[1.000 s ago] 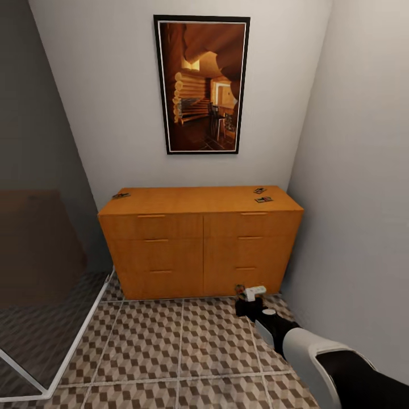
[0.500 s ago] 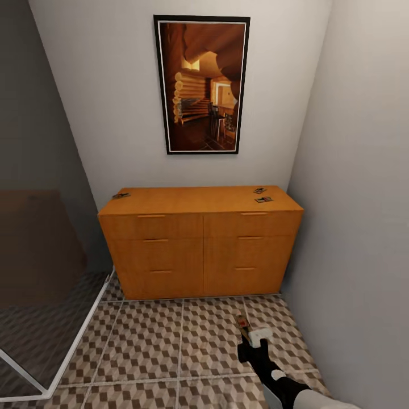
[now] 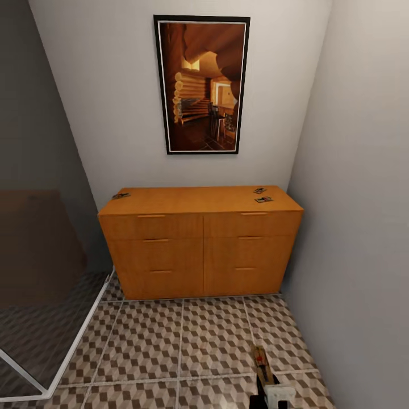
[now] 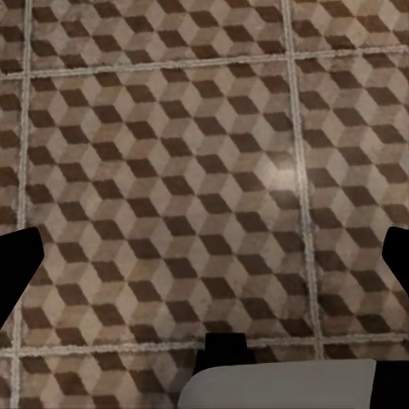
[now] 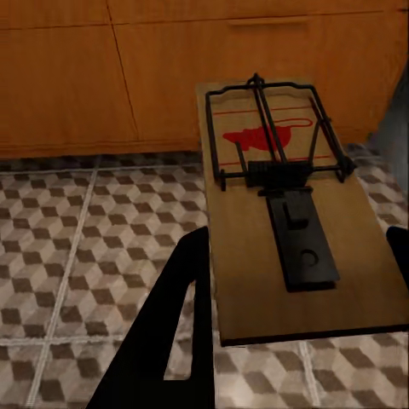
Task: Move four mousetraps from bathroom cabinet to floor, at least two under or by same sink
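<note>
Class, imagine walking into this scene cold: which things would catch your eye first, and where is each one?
The framed picture of a log interior hangs on the wall above the orange-brown cabinet, which bears three small mousetraps on its top: two near its right end, one at its left. Nearest the camera, the right gripper holds a fourth mousetrap low over the cube-patterned bathroom floor.

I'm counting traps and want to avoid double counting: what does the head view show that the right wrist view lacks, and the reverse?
Head view alone: the cabinet's flat top with three mousetraps on it, one at its left end and two near its right end, plus the framed picture above. Right wrist view alone: the held trap's wire parts and red mark close up. Shared: the mousetrap in the right gripper, the cabinet's drawer fronts, and the bathroom floor.
</note>
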You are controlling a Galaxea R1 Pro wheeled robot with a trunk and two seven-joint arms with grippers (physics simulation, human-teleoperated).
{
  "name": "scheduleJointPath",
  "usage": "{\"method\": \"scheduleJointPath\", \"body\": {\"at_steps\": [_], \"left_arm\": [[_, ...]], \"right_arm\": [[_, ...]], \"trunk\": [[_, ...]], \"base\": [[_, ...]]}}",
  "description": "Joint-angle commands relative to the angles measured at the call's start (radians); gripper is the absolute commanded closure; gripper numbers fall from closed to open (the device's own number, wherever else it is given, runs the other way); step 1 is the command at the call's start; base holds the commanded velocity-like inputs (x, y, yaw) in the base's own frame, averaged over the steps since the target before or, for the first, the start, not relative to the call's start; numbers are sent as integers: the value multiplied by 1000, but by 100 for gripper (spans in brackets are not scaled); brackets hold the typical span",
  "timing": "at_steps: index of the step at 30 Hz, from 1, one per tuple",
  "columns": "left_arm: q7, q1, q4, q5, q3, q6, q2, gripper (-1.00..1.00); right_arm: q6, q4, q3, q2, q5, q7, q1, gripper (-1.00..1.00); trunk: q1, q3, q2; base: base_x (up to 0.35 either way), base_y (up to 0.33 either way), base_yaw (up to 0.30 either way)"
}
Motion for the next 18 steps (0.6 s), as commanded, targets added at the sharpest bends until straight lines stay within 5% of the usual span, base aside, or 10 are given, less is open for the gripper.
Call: {"method": "scheduleJointPath", "body": {"at_steps": [1, 7, 11, 14, 18], "left_arm": [[0, 0, 2, 0, 1, -3, 0, -100], [3, 0, -35, 0, 2, -3, -5, -100], [6, 0, -174, 0, 3, 9, -13, -100], [7, -1, -297, 0, 3, 80, -15, -100], [5, -1, -525, 0, 2, 349, -16, -100]], "right_arm": [[-17, 1, 11, 3, 2, -31, 5, 100], [-72, 1, 11, 22, 3, -184, 22, 100], [-82, 1, 11, 24, 4, -235, 24, 100], [-82, 0, 11, 23, 4, -246, 25, 100], [-82, 0, 11, 21, 4, -252, 25, 100]], "trunk": [[0, -1, 0], [0, -1, 0], [0, -1, 0], [0, -1, 0], [0, -1, 0]], "base": [[0, 0, 0], [0, 0, 0], [0, 0, 0], [0, 0, 0], [0, 0, 0]]}}
